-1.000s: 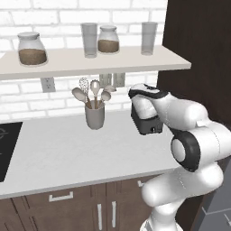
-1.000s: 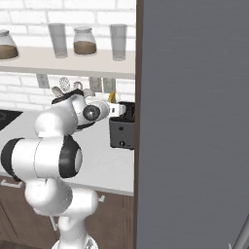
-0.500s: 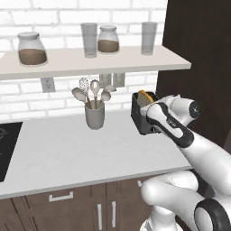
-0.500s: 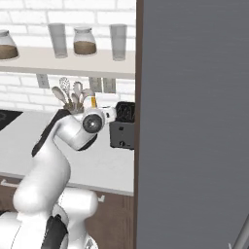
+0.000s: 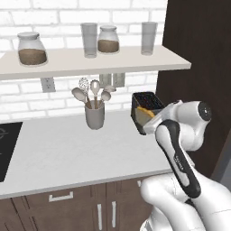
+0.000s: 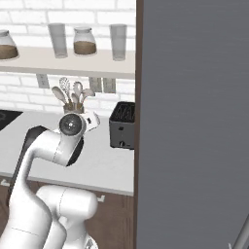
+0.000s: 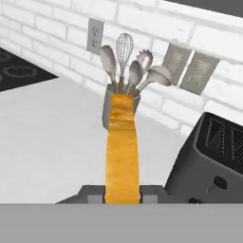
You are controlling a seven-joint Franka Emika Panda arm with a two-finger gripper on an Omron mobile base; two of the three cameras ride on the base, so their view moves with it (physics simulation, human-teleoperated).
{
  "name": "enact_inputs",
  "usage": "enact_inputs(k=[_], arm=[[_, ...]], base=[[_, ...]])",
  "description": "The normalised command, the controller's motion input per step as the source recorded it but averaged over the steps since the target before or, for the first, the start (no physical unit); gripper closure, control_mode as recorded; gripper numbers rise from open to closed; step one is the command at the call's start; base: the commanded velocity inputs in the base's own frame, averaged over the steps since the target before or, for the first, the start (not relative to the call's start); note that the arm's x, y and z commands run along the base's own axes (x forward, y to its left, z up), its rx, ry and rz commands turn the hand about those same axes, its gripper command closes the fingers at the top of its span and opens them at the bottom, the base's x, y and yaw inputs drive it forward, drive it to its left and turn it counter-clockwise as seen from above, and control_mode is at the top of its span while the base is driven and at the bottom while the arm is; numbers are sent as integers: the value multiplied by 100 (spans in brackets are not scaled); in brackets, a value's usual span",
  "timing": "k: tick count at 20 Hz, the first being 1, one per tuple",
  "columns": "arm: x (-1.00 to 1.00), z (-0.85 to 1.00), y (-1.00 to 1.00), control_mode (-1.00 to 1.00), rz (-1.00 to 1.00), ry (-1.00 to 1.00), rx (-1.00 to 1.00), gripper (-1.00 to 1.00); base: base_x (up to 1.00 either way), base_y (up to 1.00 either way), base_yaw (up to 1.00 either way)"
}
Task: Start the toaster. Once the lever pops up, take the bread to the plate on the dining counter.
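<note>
Between the fingers of the pincer [image 7: 122,199] we see the bread [image 7: 122,152], held edge-on so that only its golden-brown crust faces the hand camera, its long axis running straight up and away from the pincer toward the grey utensil cup [image 7: 119,111] by the brick wall. We judge the pincer narrow and closed on the slice, clear of the toaster [image 7: 209,159], which stands just to the right in the hand view with its top slots empty and its small controls low on the front. From the left base view we catch a tan corner of the slice beside the dark toaster [image 5: 145,111], where the arm's wrist crosses in front of it; from the right base view the toaster [image 6: 122,125] sits alone on the pale counter [image 6: 104,163] next to a tall dark panel. We cannot see the plate or the dining counter from here, so we reckon the coming move turns on carrying the upright slice away from this worktop without knocking it against the toaster at its right or the utensil cup ahead, then finding the plate and laying the bread flat on it.
</note>
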Motion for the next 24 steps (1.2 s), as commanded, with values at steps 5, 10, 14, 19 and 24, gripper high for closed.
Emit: enact_inputs(k=[5, 10, 14, 19, 24], arm=[[-99, -32, 5, -100, -26, 10, -26, 100], [-85, -35, -21, -100, -30, -17, -8, 100], [-58, -16, -23, -100, -13, -27, 0, 100], [-32, -25, -8, -100, -2, -27, 0, 100], [-18, -15, 0, -100, 0, -20, 0, 100]], base=[[0, 0, 0], [0, 0, 0], [0, 0, 0], [0, 0, 0], [0, 0, 0]])
